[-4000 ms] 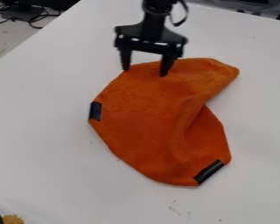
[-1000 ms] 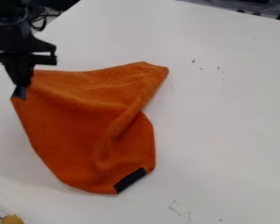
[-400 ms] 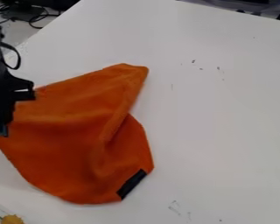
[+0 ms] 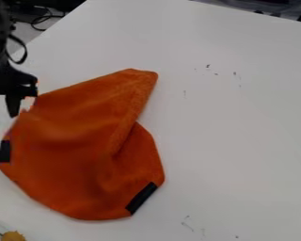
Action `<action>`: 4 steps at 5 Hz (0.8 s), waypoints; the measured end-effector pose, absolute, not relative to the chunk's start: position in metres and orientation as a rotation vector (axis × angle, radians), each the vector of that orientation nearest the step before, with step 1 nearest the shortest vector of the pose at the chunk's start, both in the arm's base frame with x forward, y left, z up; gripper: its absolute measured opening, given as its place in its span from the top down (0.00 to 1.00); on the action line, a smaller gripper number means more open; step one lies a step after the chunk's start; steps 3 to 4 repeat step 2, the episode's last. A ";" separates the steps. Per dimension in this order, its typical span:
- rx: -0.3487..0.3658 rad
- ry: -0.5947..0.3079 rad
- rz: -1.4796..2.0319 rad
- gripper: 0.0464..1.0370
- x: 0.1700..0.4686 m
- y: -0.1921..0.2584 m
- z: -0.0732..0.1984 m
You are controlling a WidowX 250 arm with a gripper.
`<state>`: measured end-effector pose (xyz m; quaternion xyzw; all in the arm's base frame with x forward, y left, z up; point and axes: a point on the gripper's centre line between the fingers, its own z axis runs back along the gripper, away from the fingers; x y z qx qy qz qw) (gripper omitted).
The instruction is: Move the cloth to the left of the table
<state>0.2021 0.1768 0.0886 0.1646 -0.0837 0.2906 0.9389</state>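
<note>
"What are the surface and the room like?" asks the first.

"The surface (image 4: pixel 222 127) is plain white, with small dark marks (image 4: pixel 208 69) to the right of the cloth and more near the bottom of the view," says the second. "Past its upper left edge are a grey floor (image 4: pixel 22 32) and a tangle of dark cables (image 4: pixel 43 19). A yellowish-brown lump (image 4: pixel 13 236) shows at the lower left corner."

"And the cloth?"

"The orange cloth (image 4: pixel 77 155) lies in the left half of the view, spread wide but not smooth. A crease runs down its right part, and its top narrows to a corner at the upper right. One black patch (image 4: pixel 4 151) sits on its left edge, another (image 4: pixel 141 198) on its lower right edge."

"Where is the hand (image 4: pixel 7 88) from there?"

"At the view's left edge, by the cloth's upper left side, above the left patch. Most of the cloth lies below it and to its right."

"Is it gripping?"

"No, it is open: one finger (image 4: pixel 13 106) points down alone, with white beside it. Its tip is right by the cloth's edge; whether they touch is unclear."
</note>
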 end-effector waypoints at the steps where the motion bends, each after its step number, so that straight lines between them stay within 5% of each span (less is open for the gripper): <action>1: 0.342 -0.198 0.561 0.03 0.215 0.162 0.110; 2: 0.275 -0.232 0.480 0.03 0.229 0.148 0.116; 4: 0.275 -0.232 0.480 0.03 0.229 0.148 0.116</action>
